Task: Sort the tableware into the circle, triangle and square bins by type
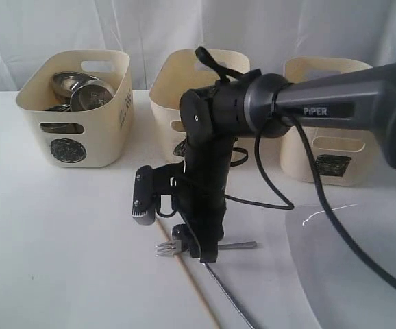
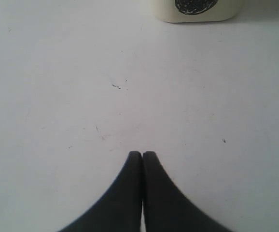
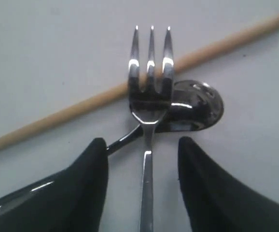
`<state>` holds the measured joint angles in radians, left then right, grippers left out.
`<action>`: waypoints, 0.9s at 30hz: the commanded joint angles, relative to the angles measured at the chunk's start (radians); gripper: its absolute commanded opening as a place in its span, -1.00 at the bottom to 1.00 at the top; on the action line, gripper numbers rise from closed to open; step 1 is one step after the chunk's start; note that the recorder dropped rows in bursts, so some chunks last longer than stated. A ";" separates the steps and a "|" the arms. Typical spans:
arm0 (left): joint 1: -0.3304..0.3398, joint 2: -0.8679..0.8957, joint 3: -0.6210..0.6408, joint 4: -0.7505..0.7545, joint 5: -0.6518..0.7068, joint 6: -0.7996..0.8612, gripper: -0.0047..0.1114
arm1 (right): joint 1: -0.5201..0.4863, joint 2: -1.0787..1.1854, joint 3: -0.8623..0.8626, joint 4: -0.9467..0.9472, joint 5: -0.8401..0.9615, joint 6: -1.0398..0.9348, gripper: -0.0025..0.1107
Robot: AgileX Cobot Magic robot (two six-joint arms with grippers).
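Right gripper (image 3: 142, 143) is down at table level in the middle of the workspace. Its fingers are spread either side of the fork (image 3: 150, 104) handle, a clear gap on both sides, nothing pinched. The fork lies on the table (image 2: 57, 96), tines crossing over a chopstick (image 3: 67, 113), neck resting on the bowl of the spoon (image 3: 197, 104). Left gripper (image 2: 142, 155) is over bare table, fingers pressed together, empty. Circle bin (image 1: 105, 130) holds steel bowls and cups. Square bin (image 1: 335, 147) is far right. The middle bin (image 1: 167, 82) has its mark hidden behind the arm. Plate (image 1: 362, 274) is unsorted, near right. My read: fork pick-up. I'd centre the handle between the fingers and close squarely across its narrow sides, because thin steel can slip or twist. Lift straight up before any sideways travel, or the tines may drag the chopstick and nudge the spoon. I'd confirm the grip in the wrist view before carrying to the cutlery bin.
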<state>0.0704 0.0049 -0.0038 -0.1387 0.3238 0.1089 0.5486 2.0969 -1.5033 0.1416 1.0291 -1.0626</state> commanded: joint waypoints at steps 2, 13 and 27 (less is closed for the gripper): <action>-0.001 -0.005 0.004 -0.005 0.029 0.000 -0.92 | 0.000 0.022 0.004 -0.065 0.000 -0.011 -0.18; -0.001 -0.005 0.004 -0.005 0.029 0.000 -0.92 | 0.000 0.040 0.004 -0.066 -0.015 -0.007 -0.50; -0.001 -0.005 0.004 -0.005 0.029 0.000 -0.92 | 0.000 0.088 0.004 -0.045 -0.034 0.103 -0.96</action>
<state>0.0704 0.0049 -0.0038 -0.1387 0.3238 0.1089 0.5486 2.1528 -1.5135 0.0765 1.0035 -0.9910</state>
